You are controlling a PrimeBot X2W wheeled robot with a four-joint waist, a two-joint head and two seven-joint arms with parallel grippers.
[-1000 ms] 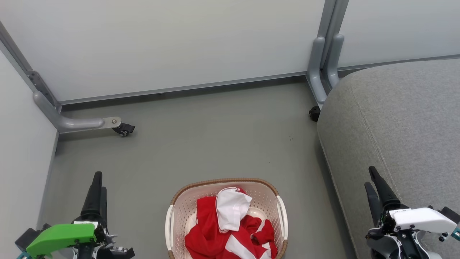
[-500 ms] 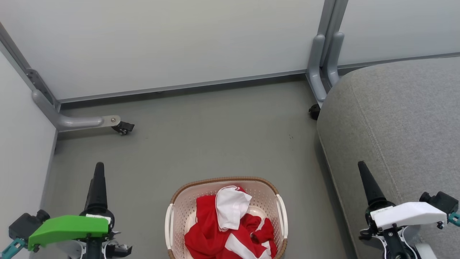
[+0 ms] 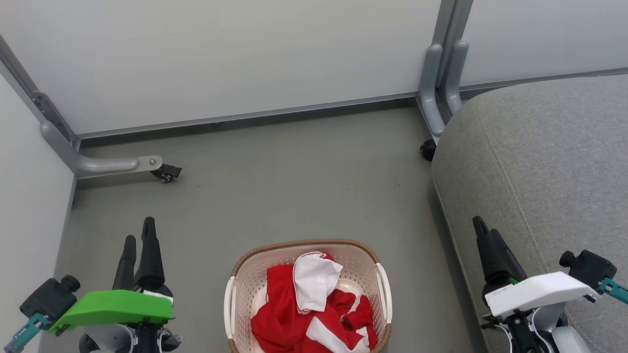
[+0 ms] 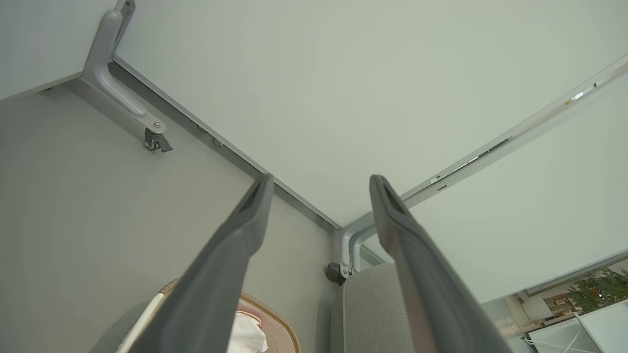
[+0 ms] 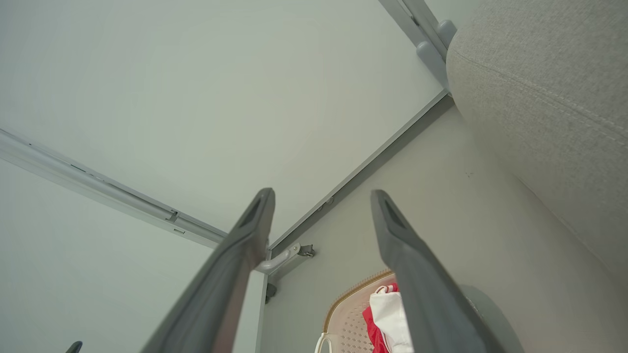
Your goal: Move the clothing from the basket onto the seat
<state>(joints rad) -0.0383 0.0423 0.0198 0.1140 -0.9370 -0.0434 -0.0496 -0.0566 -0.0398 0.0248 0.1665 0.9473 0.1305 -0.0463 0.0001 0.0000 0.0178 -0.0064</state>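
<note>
left claw (image 3: 138,230) low at lower left above the floor (image 3: 294,186), fingers pointing forward, parted, empty. right claw (image 3: 483,228) at lower right, over the near edge of the seat (image 3: 549,162), fingers parted, empty. clothing (image 3: 304,314) lies bunched in the basket (image 3: 304,243), on the floor between both arms, left of the seat

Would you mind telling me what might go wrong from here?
1. The red and white fabric garments lie tangled in the cream perforated plastic basket; one grasp may drag several, or tip the basket.
2. A trailing garment may slip off the rounded edge of the grey upholstered seat onto the floor.
</note>
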